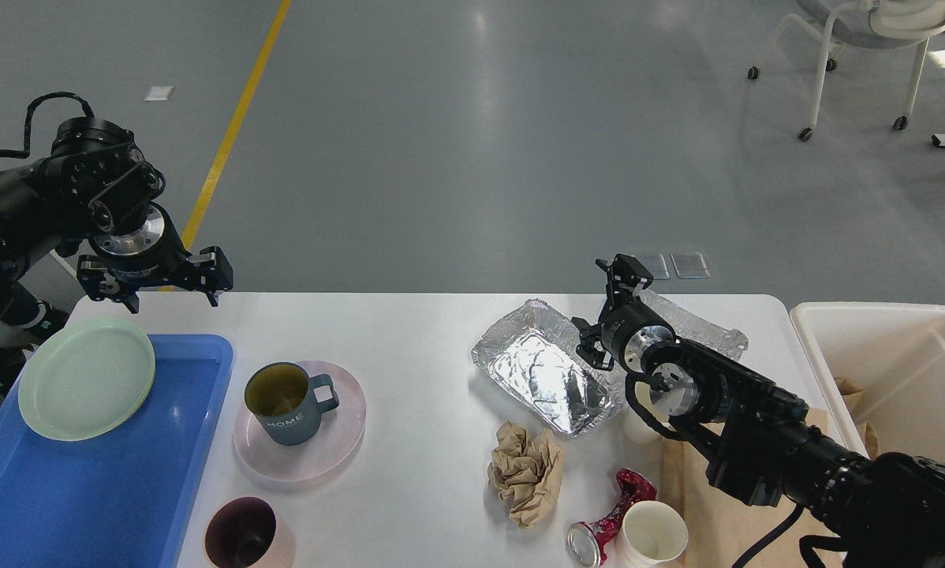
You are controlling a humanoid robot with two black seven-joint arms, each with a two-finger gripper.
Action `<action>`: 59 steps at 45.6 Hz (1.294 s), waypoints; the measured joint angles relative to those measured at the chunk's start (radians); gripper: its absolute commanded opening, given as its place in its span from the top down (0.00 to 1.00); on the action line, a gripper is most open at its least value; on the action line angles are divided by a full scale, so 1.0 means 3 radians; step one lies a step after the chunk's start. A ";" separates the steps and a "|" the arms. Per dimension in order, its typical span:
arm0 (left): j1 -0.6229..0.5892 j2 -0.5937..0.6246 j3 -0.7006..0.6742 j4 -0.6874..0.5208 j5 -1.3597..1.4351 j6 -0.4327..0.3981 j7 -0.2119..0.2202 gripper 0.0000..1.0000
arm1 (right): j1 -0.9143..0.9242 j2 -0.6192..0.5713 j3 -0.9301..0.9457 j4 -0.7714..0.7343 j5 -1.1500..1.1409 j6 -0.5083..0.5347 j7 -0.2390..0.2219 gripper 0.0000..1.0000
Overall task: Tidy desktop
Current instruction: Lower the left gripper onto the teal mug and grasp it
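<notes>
Left gripper (157, 285) hung fingers spread, empty, above far-left corner of desktop (409, 331). Right gripper (608, 304) hovered over foil tray (547, 375), finger gap unclear. Blue tray (86, 481) lay below left gripper, green plate (86, 379) on it; mug (283, 402), crumpled paper (526, 472) between grippers.

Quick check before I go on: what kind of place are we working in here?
Probably a lab or test hall, not a home: a bare grey floor with a yellow line, a wheeled chair, and the lone desktop staged with dishes and litter.
</notes>
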 measured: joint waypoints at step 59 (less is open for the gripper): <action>0.0501 -0.0157 -0.0198 -0.0412 -0.0006 0.0000 -0.0012 0.29 | 0.0000 0.0000 0.0000 -0.0002 0.0000 0.0000 0.0000 0.00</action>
